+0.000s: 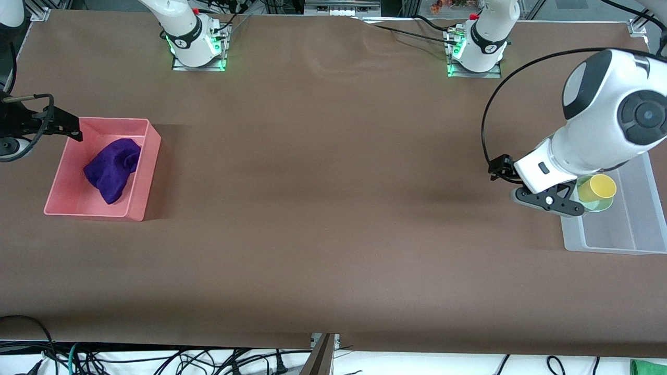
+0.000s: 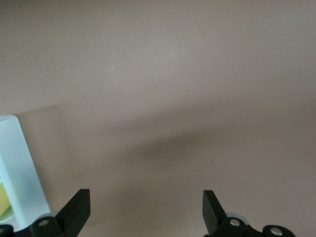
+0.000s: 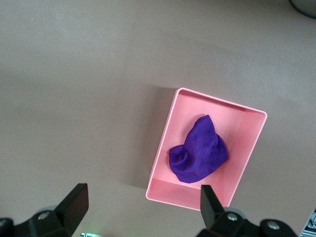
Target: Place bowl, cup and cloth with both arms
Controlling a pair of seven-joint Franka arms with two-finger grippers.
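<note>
Nearest, toward the left arm's end of the table (image 1: 323, 224): a clear bin (image 1: 633, 229), with the bowl (image 1: 599, 205) inside and the cup (image 1: 597, 188) sitting tilted in the bowl. Seen in the left wrist view only as a sliver: bin wall (image 2: 17, 168) and a scrap of yellow and green at the frame's edge. Hovered well above the bin's rim beside the bowl, the left gripper (image 1: 547, 200), fingers (image 2: 76, 210) spread wide, nothing between them but bare brown tabletop.

Farther from the camera, toward the right arm's end: a pink bin (image 1: 140, 172), with the cloth (image 1: 113, 169) heaped inside in rumpled folds, apart from the walls on most sides. Confirmed by the right wrist view: cloth (image 3: 199, 154) bunched in the middle of the pink bin (image 3: 165, 143), table showing all round. Hung high beside the pink bin, over the table edge, the right gripper (image 1: 70, 129); fingers (image 3: 74, 202) wide apart, holding nothing.

Farthest, along the table's top edge: both arm bases, lit green at the feet. Well apart, the two bins, with plain brown cover between.
</note>
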